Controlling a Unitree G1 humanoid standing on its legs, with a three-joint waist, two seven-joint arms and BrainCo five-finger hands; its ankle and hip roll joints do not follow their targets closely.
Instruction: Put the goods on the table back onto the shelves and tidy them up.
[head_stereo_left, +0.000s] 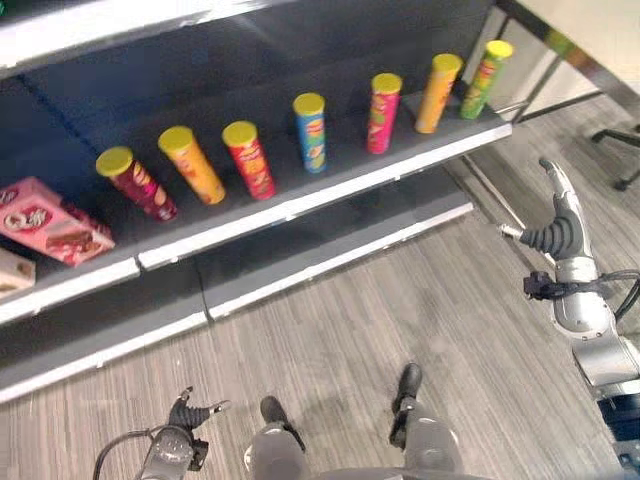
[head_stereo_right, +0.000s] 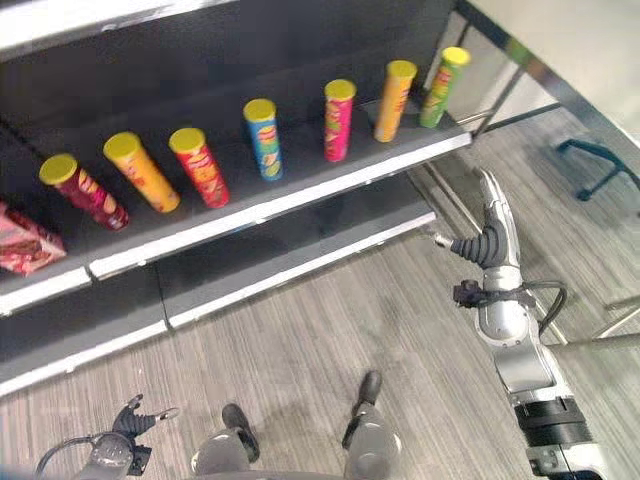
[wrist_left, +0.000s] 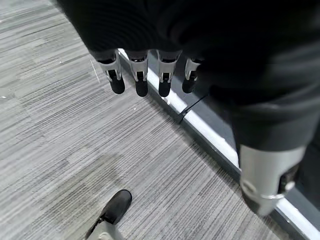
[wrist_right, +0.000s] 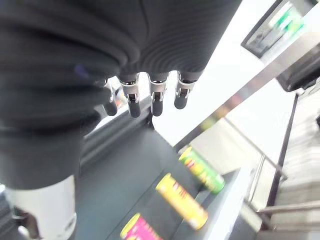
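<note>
Snack tubes stand in a row on a dark shelf while the robot faces them with nothing in either hand. Nearest the camera, the left hand (head_stereo_left: 190, 412) hangs low over the grey wood-grain floor (head_stereo_left: 380, 320), its fingers (wrist_left: 141, 82) straight and relaxed, holding nothing. Further out, the right hand (head_stereo_left: 562, 215) is raised beside the shelving's right end, fingers (wrist_right: 155, 100) straight and loosely parted, touching nothing. Beyond the floor, the dark lower shelf with a white front edge (head_stereo_left: 330, 255) runs across the view. Above it, on the dark middle shelf (head_stereo_left: 300, 205), seven yellow-lidded cardboard tubes stand apart from one another: from the left a maroon tube (head_stereo_left: 138, 183), an orange tube (head_stereo_left: 192, 164), a red tube (head_stereo_left: 249, 160), a blue tube (head_stereo_left: 312, 132), a pink tube (head_stereo_left: 382, 112), a second orange tube (head_stereo_left: 438, 92) and a green tube (head_stereo_left: 485, 78) at the right end. At the far left of that shelf lies a pink cardboard box (head_stereo_left: 50, 222), with a pale box (head_stereo_left: 14, 272) just beside it.
</note>
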